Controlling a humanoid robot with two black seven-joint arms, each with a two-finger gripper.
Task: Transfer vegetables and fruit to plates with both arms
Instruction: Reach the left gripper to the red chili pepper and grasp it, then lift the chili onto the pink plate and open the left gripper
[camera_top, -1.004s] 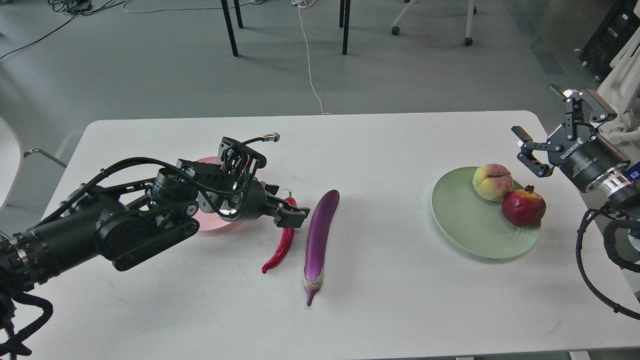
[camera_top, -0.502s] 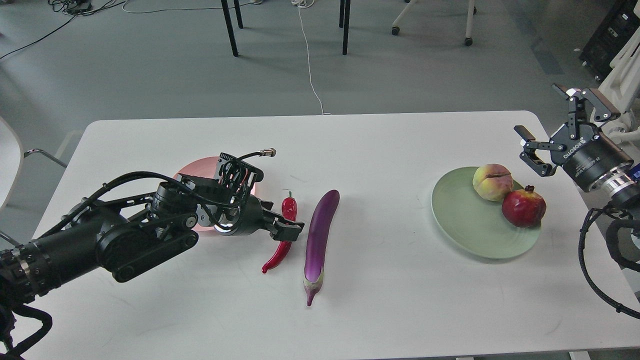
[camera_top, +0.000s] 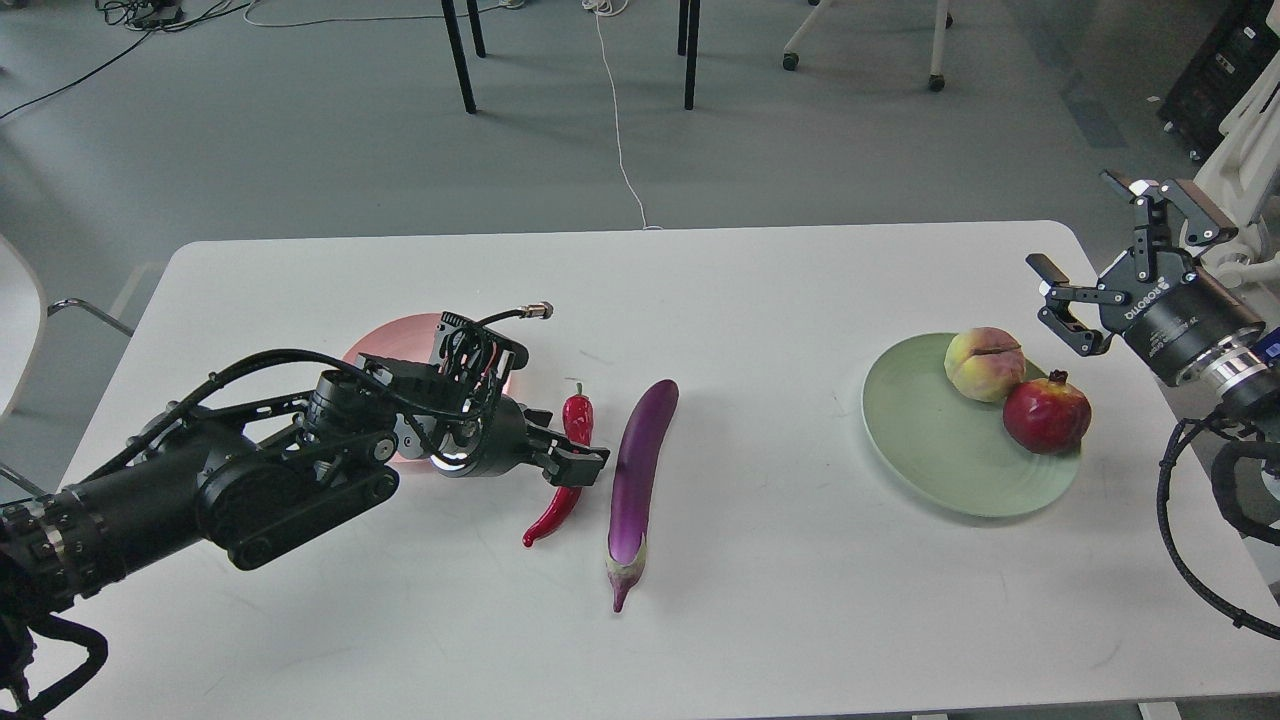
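Chili pepper (camera_top: 562, 470) flat on worktop (camera_top: 750, 590), left claw (camera_top: 572, 462) straddling its middle, closure unclear; eggplant (camera_top: 636, 480) just right of it. Right claw (camera_top: 1085, 265) spread, above-right of green plate (camera_top: 930, 450) holding peach (camera_top: 983, 364), pomegranate (camera_top: 1046, 413).

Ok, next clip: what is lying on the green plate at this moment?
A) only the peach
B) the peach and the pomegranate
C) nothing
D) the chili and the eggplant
B: the peach and the pomegranate both sit on the right part of the green plate, while the chili and the eggplant lie on the white table.
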